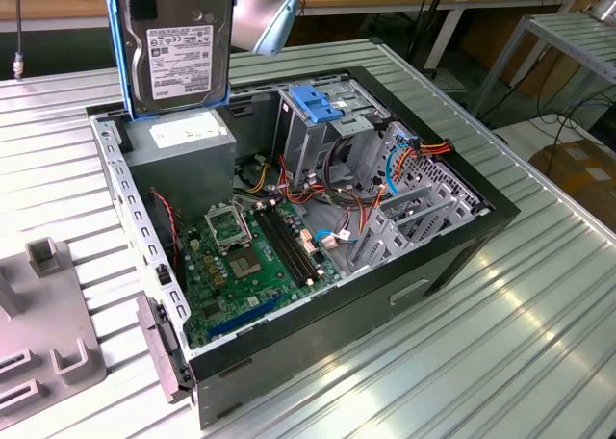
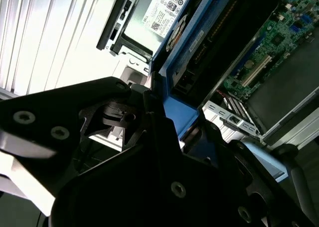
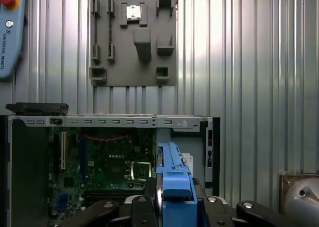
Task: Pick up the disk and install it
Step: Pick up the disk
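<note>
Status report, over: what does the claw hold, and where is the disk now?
Claw shut on the disk, at its blue rail. Disk upright in the air, over the open case by the power-supply box, not yet installed. Loose cables beside the drive cage.

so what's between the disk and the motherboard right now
The grey power supply box, in the exterior view: it sits in the case corner just below the raised disk, and the green motherboard lies past it on the case floor.
</note>
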`<state>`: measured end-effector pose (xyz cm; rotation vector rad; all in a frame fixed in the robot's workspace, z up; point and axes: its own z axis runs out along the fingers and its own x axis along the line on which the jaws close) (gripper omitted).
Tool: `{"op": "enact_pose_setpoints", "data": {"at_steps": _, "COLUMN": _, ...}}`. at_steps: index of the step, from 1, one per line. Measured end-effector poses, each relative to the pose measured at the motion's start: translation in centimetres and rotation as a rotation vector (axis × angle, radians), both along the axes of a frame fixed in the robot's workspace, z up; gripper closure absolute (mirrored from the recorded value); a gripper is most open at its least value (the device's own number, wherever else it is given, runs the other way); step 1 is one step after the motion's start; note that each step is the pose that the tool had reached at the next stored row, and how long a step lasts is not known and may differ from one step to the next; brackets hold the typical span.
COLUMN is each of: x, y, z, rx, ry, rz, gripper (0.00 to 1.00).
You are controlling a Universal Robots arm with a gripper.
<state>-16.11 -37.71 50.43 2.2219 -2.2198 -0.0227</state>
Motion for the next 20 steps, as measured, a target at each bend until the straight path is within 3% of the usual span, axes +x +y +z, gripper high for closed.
{"op": "enact_pose_setpoints", "data": {"at_steps": 9, "x": 0.29, "y": -0.01, "z": -0.03, "rx": -0.0001, "ry": -0.0001, "rz": 0.000, "gripper": 0.63}}
{"op": "enact_pose_setpoints", "data": {"at_steps": 13, "x": 0.33, "y": -1.19, "z": -0.08, "rx": 0.0000, "ry": -0.0001, "rz": 0.000, "gripper": 0.63}}
{"op": "enact_pose_setpoints", "data": {"at_steps": 15, "x": 0.36, "y": -2.52, "z": -0.22, "rx": 0.0000, "ry": -0.0002, "rz": 0.000, "gripper": 0.63}}
{"op": "enact_pose_setpoints", "data": {"at_steps": 16, "x": 0.41, "y": -2.94, "z": -0.31, "rx": 0.0000, "ry": -0.0001, "rz": 0.000, "gripper": 0.63}}
{"op": "enact_pose_setpoints", "data": {"at_steps": 20, "x": 1.27, "y": -3.33, "z": -0.64, "rx": -0.0003, "ry": -0.0001, "rz": 0.000, "gripper": 0.63}}
